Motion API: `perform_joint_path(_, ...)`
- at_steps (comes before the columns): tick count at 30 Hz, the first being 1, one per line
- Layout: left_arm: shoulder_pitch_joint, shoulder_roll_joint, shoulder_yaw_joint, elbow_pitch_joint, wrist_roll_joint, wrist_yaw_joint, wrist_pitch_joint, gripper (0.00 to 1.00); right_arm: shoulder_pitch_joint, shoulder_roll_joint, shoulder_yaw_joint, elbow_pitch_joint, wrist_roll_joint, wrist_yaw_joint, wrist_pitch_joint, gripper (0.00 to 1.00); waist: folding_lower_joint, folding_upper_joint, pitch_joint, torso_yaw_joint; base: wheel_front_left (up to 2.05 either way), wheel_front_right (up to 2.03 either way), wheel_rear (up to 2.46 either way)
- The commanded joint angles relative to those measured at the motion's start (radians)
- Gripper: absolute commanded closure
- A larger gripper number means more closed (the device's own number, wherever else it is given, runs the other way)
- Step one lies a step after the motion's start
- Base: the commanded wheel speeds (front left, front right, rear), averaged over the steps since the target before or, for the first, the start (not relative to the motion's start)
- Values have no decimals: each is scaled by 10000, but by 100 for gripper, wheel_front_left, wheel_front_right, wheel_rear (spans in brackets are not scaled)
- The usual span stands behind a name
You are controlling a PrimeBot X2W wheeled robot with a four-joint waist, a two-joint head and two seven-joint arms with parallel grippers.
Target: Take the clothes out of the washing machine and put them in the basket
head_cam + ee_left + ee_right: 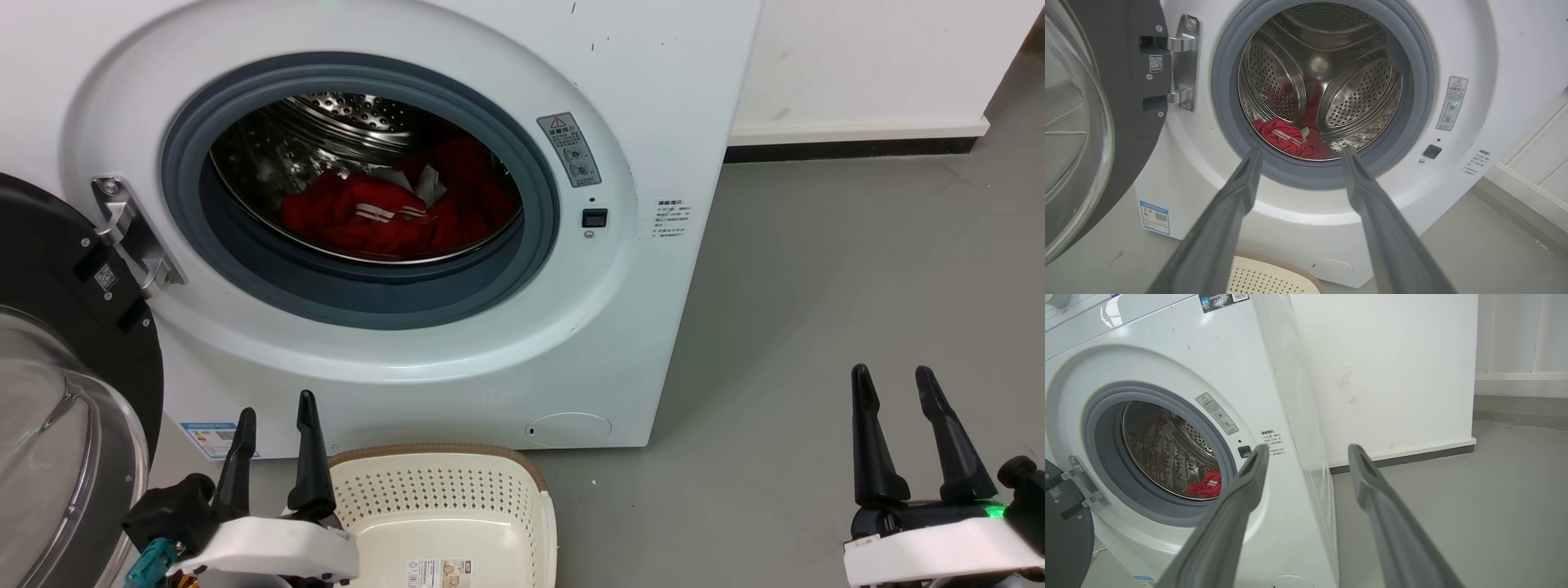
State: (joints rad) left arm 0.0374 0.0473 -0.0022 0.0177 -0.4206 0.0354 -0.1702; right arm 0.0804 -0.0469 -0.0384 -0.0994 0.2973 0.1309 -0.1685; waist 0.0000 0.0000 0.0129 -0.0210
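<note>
You held your left claw [275, 406] wide open and empty: the red clothes [367, 216] lay ahead of it in the washing machine [669, 98] drum, the basket [441, 452] just beside it, probably for a short drop. Your right claw [891, 374] stood likewise spread, empty.

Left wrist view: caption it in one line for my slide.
Open left end effector faces the open washing machine, red clothes lying low in its drum, the basket on the floor below.
</note>
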Motion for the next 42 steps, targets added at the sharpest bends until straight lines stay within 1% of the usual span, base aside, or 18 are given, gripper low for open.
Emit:
perform_joint_path(1, 16, 36, -28, -127, 260, 15, -91, 0, 36, -48, 12, -195, -256, -3, -108, 0, 0, 0, 7, 3, 0, 0, 0)
perform_joint_path(7, 85, 38, -80, -211, 777, 51, -230, 0, 158, -50, 15, -369, -738, -3, -247, 0, 0, 0, 20, 2, 0, 0, 0)
perform_joint_path(11, 141, 38, -105, -263, 1138, -2, -317, 0, 222, -50, 28, -450, -1054, -3, -334, 0, 0, 0, 23, -6, 0, 0, 0)
perform_joint_path(12, 182, 39, -105, -289, 1388, -39, -383, 0, 267, -51, 34, -508, -1302, -3, -404, 0, 0, 0, 26, -13, 0, 0, 0)
perform_joint_path(17, 232, 40, -89, -309, 1816, -40, -482, 0, 359, -52, 28, -573, -1683, -3, -512, 0, 0, 0, 39, -19, 0, 0, 0)
perform_joint_path(42, 531, 43, -139, -346, 3490, 145, -960, 0, 702, -50, 98, -841, -3221, -3, -976, 0, 0, 0, 97, -83, 0, 0, 0)
